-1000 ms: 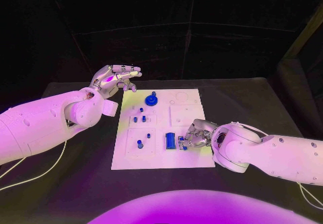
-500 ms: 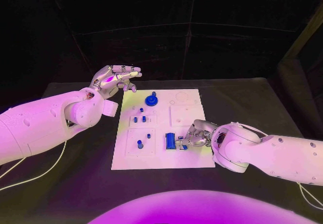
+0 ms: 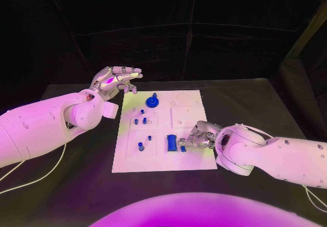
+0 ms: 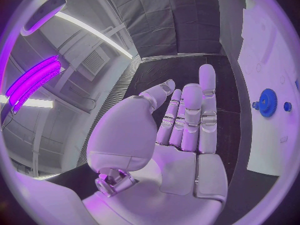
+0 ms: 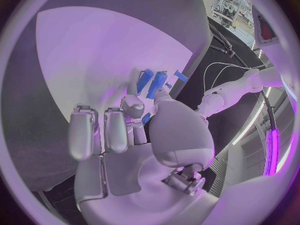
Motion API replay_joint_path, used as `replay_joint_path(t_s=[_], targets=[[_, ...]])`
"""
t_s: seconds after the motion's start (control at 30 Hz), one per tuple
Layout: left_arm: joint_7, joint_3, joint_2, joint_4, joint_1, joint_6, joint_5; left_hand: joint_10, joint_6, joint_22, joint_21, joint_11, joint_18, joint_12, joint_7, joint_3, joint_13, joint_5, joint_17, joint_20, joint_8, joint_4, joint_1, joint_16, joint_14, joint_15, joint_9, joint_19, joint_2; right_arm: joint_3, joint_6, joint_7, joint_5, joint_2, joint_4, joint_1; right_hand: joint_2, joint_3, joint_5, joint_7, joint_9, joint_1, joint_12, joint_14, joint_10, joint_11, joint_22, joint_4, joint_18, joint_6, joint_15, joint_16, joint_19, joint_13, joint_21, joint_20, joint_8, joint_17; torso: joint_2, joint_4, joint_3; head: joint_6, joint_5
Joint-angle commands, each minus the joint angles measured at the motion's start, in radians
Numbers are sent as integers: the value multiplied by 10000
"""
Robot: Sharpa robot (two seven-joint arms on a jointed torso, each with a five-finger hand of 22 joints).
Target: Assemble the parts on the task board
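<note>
Blue part [image 3: 183, 148] sits under your right hand's fingers, on the task board [image 3: 192, 113] beside the blue block [image 3: 172, 143]. Looks like the insertion step: next, line it up w/ its slot & press. Left hand [image 3: 116, 78] hangs open, off-board.

A flat white rectangular task board [image 3: 193, 158] is lying mid-table, carrying a blue toothed gear [image 3: 152, 101] at 12 o'clock, small blue pegs [image 3: 141, 146] at 9, a blue rectangular block [image 3: 172, 143] near centre.
</note>
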Motion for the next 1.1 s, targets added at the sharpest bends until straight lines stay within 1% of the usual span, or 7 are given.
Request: replay_joint_path(t_s=[0.03, 0.27, 0.37, 0.43, 0.6, 0.7, 1.1], targets=[[34, 9, 1, 9, 14, 85, -6, -60, -90, -11, -51, 8, 127, 40, 12, -74, 5, -31, -27, 66, 73, -2, -8, 16, -79, -11, 10, 21, -56, 1, 148, 347, 216, -83, 128, 9, 119, -45, 361, 45, 24, 236, 43, 412, 20, 19, 95, -48, -139, 5, 5, -2, -15, 22, 4, 40, -63, 9, -7, -4, -6, 9, 0], [29, 8, 12, 7, 14, 92, -6, -60, -90, -11, -51, 8, 127, 40, 12, -74, 5, -31, -27, 66, 73, -2, -8, 16, -79, -11, 10, 21, -56, 1, 247, 428, 379, -200, 238, 10, 254, -157, 668, 43, 50, 338, 36, 414, 27, 17, 116, -14, -142, 14, 4, 3, -6, 36, 12, 39, -79, 16, -7, -1, -6, 16, -38], [20, 7, 11, 11, 14, 89, -6, -60, -90, -11, -51, 8, 127, 40, 12, -74, 5, -31, -27, 66, 73, -2, -8, 16, -79, -11, 10, 21, -56, 1, 294, 424, 320, -278, 238, 11, 251, -209, 738, 42, 59, 421, 32, 414, 28, 15, 120, -46, -143, 14, 4, 5, -5, 40, 14, 38, -87, 20, -4, 8, -13, 23, -69], [16, 7, 9, 12, 14, 86, -6, -60, -90, -11, -51, 8, 127, 40, 12, -74, 5, -31, -27, 66, 73, -2, -8, 16, -79, -11, 10, 21, -56, 1, 392, 421, 255, -331, 235, 11, 200, -259, 763, 41, 72, 637, 20, 412, 27, 14, 119, -182, -142, 14, 1, 1, -7, 42, 11, 36, -96, 10, -6, 15, -20, 28, -92], [3, 6, 5, 10, 14, 76, -6, -60, -90, -11, -51, 8, 127, 40, 12, -74, 5, -31, -27, 66, 73, -2, -8, 16, -79, -11, 10, 21, -56, 1, 719, 433, 184, -390, 251, 11, 91, -367, 578, 57, 94, 1137, -35, 401, 7, 20, 105, -533, -139, 3, 6, -26, -20, 32, -2, 38, -127, -37, -1, 15, -12, 21, -77], [-4, 6, 4, 8, 14, 76, -6, -60, -90, -11, -51, 8, 127, 40, 12, -74, 5, -31, -27, 66, 73, -2, -8, 16, -79, -11, 10, 21, -56, 1, 889, 438, 163, -396, 264, 11, 69, -438, 451, 65, 102, 1261, -72, 396, -4, 27, 97, -629, -137, 0, 12, -41, -27, 20, -10, 44, -142, -63, 4, 17, -9, 21, -75], [-18, 4, 7, -16, 14, 74, -6, -60, -90, -11, -51, 8, 127, 40, 12, -74, 5, -31, -27, 66, 73, -2, -8, 16, -79, -11, 10, 21, -56, 1, 900, 294, 176, -328, 131, 12, 174, -499, 431, 71, 110, 1236, -60, 398, 6, 34, 105, -601, -139, 18, 16, -37, -24, 33, -7, 49, -148, -53, -3, 15, -14, 14, -69]])
